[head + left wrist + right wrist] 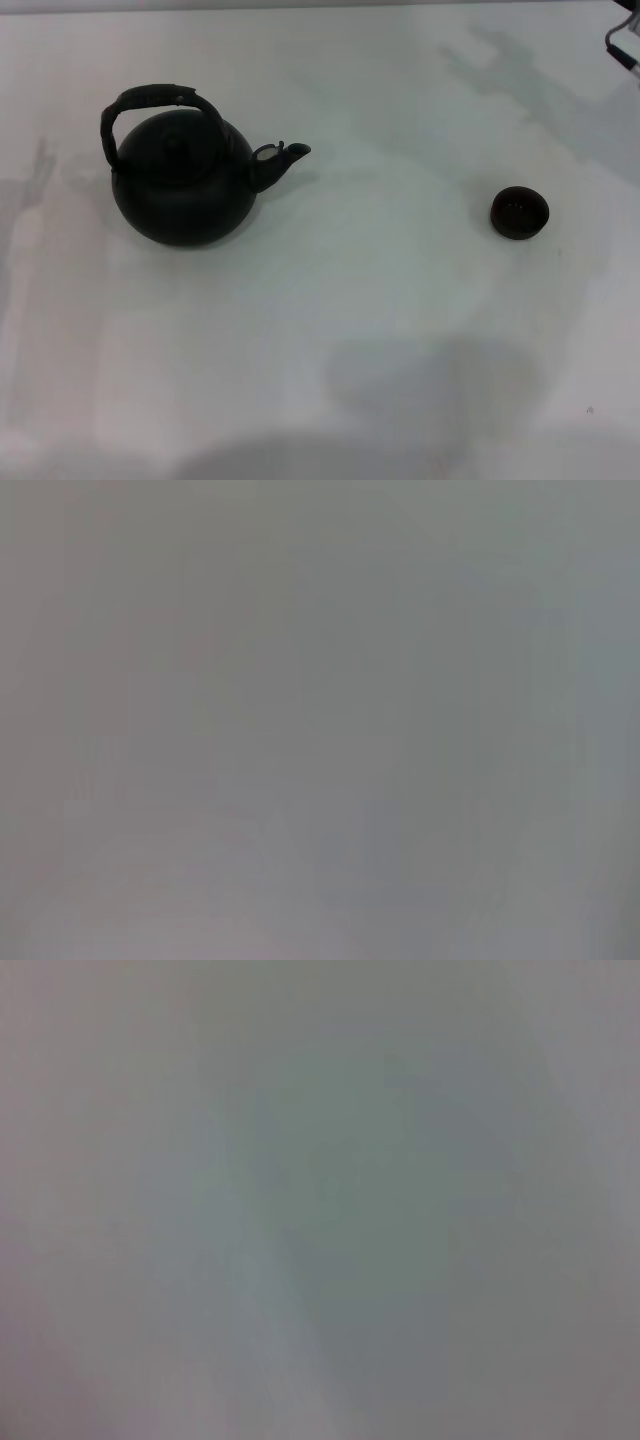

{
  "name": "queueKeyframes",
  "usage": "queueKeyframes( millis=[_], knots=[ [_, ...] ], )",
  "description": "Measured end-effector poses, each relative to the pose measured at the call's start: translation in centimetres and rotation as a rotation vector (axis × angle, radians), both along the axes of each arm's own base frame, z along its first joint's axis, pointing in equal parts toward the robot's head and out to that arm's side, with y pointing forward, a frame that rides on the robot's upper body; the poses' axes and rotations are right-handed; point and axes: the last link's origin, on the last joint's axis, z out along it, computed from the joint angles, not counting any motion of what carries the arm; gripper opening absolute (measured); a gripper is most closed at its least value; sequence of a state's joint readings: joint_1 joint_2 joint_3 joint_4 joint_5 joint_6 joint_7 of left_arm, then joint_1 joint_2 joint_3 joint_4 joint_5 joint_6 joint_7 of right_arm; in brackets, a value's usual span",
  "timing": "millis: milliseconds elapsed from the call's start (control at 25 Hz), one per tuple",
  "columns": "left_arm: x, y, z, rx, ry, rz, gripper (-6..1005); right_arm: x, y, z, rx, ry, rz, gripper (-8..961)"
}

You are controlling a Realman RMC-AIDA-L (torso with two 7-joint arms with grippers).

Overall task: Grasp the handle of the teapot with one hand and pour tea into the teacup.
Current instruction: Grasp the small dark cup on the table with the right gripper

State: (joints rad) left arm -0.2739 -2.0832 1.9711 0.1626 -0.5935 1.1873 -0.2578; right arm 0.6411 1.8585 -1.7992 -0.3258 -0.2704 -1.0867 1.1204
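A large round black teapot [185,190] stands upright on the white table at the left of the head view. Its knobbed lid is on and its short spout [283,160] points right. The dark arched handle [150,100] loops over its top. A small dark teacup [519,212] sits far to the right, well apart from the pot. Neither gripper appears in any view. Both wrist views show only a blank grey surface.
The white table [330,330] spreads wide between and in front of the pot and cup. A sliver of dark and white hardware [622,45] pokes in at the top right corner, far behind the cup.
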Motion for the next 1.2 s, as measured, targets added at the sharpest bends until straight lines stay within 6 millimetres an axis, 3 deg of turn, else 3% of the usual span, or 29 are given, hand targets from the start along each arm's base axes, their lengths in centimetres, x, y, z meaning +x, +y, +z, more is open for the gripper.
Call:
queueKeyframes(
  millis=[240, 640, 920, 1200],
  knots=[
    [0.1, 0.2, 0.0, 0.000, 0.000, -0.005, 888, -2.6, 0.0, 0.6, -0.215, -0.129, 0.184, 743],
    [0.2, 0.6, 0.4, 0.009, 0.002, -0.009, 888, -5.9, 0.3, 0.0, -0.515, -0.459, 0.316, 741],
    [-0.1, 0.2, 0.6, 0.027, -0.005, 0.006, 888, -7.9, 1.5, -0.7, -0.616, -0.739, 0.256, 739],
    [-0.2, 0.0, 0.6, 0.035, -0.009, 0.008, 888, -9.9, 1.1, -3.0, -0.692, -1.037, 0.205, 737]
  ],
)
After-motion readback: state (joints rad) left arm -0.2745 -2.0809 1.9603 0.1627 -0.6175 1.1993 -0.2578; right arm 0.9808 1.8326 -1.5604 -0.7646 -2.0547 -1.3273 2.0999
